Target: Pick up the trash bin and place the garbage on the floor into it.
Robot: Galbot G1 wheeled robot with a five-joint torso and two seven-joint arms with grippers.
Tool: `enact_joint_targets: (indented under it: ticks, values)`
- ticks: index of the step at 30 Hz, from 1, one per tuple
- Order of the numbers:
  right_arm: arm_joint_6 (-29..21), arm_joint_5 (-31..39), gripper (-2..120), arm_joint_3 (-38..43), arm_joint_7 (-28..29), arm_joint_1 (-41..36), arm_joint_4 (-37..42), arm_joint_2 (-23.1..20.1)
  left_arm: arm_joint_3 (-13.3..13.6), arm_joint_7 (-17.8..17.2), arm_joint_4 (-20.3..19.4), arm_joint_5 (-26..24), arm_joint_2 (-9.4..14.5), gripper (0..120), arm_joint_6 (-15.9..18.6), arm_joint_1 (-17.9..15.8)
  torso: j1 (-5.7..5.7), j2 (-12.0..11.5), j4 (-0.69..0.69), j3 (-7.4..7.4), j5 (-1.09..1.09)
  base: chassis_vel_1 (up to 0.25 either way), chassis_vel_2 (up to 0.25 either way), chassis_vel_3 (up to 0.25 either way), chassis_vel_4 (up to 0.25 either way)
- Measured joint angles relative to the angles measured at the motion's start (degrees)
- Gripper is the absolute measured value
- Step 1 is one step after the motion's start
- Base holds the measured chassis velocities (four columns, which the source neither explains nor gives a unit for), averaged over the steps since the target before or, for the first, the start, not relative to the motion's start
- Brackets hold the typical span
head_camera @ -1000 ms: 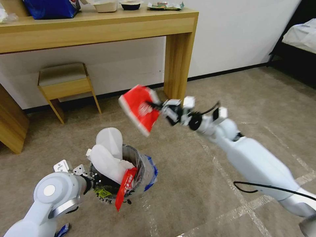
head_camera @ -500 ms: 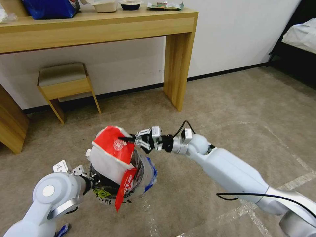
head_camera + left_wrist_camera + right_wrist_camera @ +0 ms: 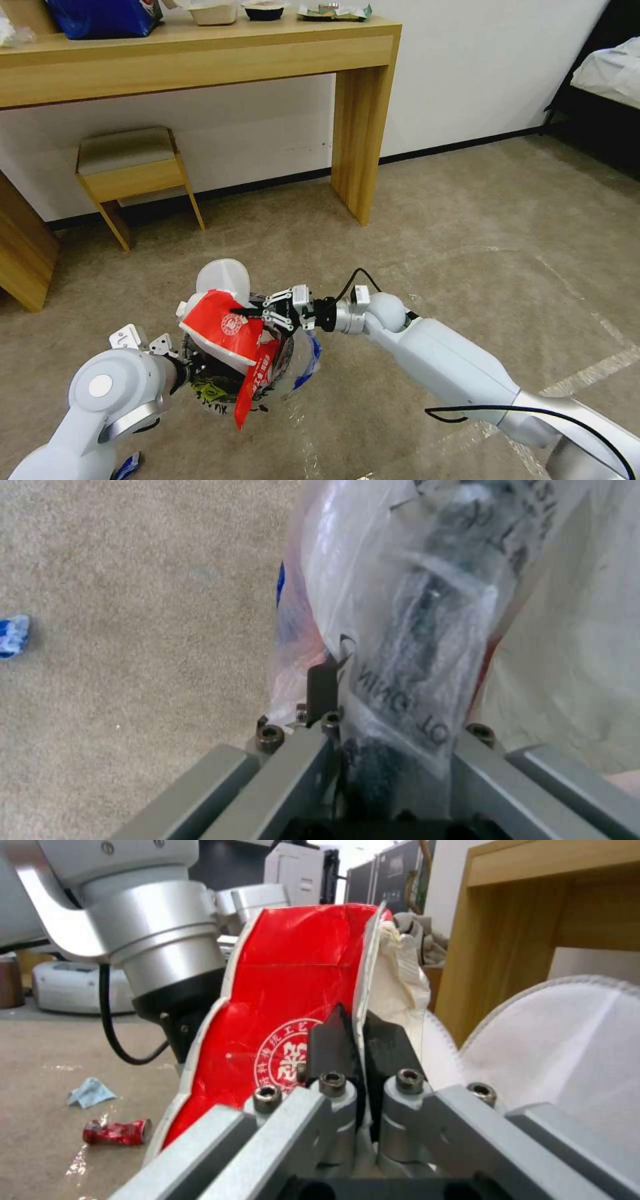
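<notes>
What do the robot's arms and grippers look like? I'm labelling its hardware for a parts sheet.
Both arms have smooth white shells with silver metal joint rings. The left arm has a round white cap on its joint. A black cable loops along the right arm. The right gripper has grey metal links, black hex bolts and thin black fingers; the left gripper is built alike.

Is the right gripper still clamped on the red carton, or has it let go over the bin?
Touching. In the right wrist view the right gripper has both black fingers pinching the red carton's edge; the head view shows it above the trash bin.
</notes>
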Motion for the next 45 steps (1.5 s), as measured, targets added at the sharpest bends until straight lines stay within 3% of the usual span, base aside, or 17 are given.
enact_joint_targets:
  ticks: [12, 26, 38, 44, 45]
  values:
    - [2.2, -3.2, 0, -1.4, -0.2, 0.1, -6.3, 4.1, -0.1, 0.0, -0.4, -0.4, 0.1, 0, 0.0, 0.2, 0.0, 0.0, 0.01, 0.0, 0.0, 0.0, 0.0, 0.0, 0.0]
    - [4.0, -4.4, 0, -0.9, -0.5, 0.1, -10.6, 4.6, -0.3, 0.0, -0.6, -0.5, 0.2, 0, 0.1, 0.7, 0.0, 0.0, 0.0, 0.0, 0.0, 0.0, 0.0, 0.0, 0.0]
    - [5.0, -6.7, 0, -0.1, 2.8, -0.5, -13.8, 5.1, -0.2, 0.0, -1.7, -0.3, -0.1, 0, 0.2, 1.5, 0.0, 0.0, 0.0, 0.0, 0.01, 0.0, 0.0, 0.0, 0.0]
    - [5.3, -7.1, 18, -0.4, 4.9, -0.9, -14.0, 5.2, -0.3, -0.1, -1.8, -0.3, 0.0, 0, 0.2, 1.6, 0.0, 0.0, 0.0, 0.0, 0.01, 0.0, 0.0, 0.0, 0.0]
    - [5.3, -6.7, 26, -0.5, 5.0, -0.9, -13.9, 5.2, -0.3, -0.1, -1.8, -0.4, 0.1, 0, 0.2, 1.6, 0.0, 0.0, 0.0, 0.0, 0.01, 0.0, 0.0, 0.0, 0.0]
